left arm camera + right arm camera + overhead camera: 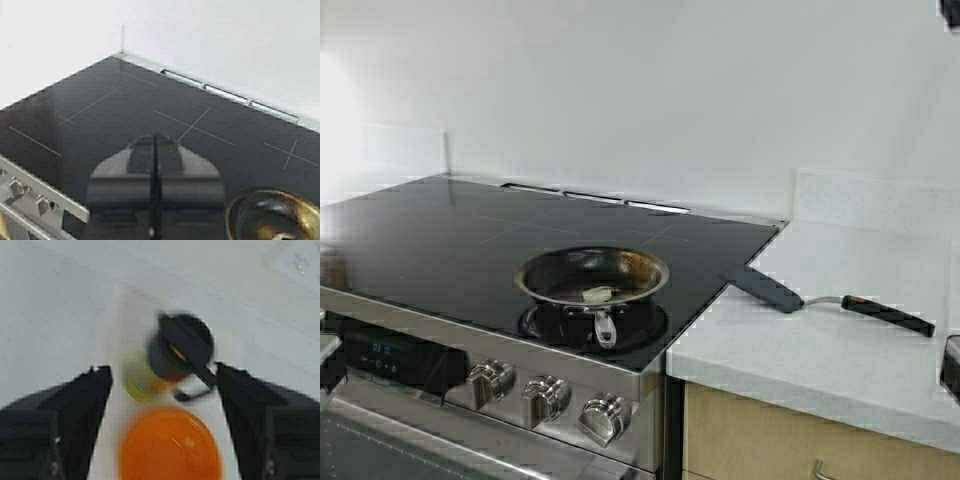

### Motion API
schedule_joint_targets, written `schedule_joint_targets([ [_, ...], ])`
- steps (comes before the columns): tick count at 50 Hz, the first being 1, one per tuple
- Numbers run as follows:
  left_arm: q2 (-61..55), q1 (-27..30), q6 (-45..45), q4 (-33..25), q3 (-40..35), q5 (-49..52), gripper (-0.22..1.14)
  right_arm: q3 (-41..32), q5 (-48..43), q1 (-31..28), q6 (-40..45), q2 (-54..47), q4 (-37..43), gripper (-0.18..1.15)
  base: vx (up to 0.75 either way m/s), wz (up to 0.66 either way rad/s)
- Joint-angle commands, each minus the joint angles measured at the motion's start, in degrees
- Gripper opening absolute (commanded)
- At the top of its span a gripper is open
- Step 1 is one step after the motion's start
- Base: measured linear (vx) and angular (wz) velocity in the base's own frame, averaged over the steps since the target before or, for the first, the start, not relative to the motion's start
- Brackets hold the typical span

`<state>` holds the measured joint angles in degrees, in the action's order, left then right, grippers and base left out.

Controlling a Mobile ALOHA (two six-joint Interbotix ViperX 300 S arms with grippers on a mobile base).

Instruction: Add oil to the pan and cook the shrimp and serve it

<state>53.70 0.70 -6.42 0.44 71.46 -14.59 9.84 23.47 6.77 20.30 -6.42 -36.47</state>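
The steel pan [630,268] stands on the front burner of the black cooktop, its short handle toward the knobs. The pale shrimp [598,294] lies inside near the front rim. In the left wrist view my left gripper [154,137] is shut and empty above the cooktop, with the pan [260,210] off to its side. In the right wrist view my right gripper [164,370] is open above the glass jug, whose black lid [180,347] and yellow-green oil [136,382] lie between the fingers. The jug is out of the high view.
An orange bowl [170,445] stands close beside the jug. A spatula [830,298] with a black handle lies on the white counter [840,350] right of the stove. Control knobs [545,398] line the stove front. A white wall rises behind.
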Motion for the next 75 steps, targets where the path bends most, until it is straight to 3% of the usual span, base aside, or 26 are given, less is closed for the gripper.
schedule_joint_targets([
  [1,-0.44,0.09,-0.09,0.00,-1.05,-0.26,0.03,1.76,-3.96,-2.46,0.53,6.42,5.19,0.94,0.00,0.00],
  [20,-0.09,0.09,-0.26,0.09,-1.05,-0.18,0.03,18.37,-16.87,-13.36,4.57,20.21,29.00,0.94,0.00,0.00],
  [34,-0.09,0.09,-0.26,0.09,-0.97,-0.18,0.03,29.97,-25.58,-19.51,5.36,20.74,37.09,0.92,0.00,0.00],
  [42,-0.09,0.09,-0.26,0.09,-0.97,-0.26,0.03,36.30,-31.29,-21.18,5.36,16.00,44.82,0.71,0.00,0.00],
  [55,0.00,0.09,-0.26,0.09,-0.88,-0.26,0.03,43.68,-45.00,-25.58,5.45,10.02,55.11,-0.01,0.00,0.00],
  [63,-0.09,0.09,-0.26,0.09,-0.88,-0.26,0.03,45.53,-49.75,-27.86,5.10,8.09,62.40,0.09,0.00,0.00],
  [75,-0.09,0.00,-0.26,0.09,-0.88,-0.26,0.03,47.46,-52.82,-29.97,5.63,6.50,70.93,0.08,0.00,0.00],
])
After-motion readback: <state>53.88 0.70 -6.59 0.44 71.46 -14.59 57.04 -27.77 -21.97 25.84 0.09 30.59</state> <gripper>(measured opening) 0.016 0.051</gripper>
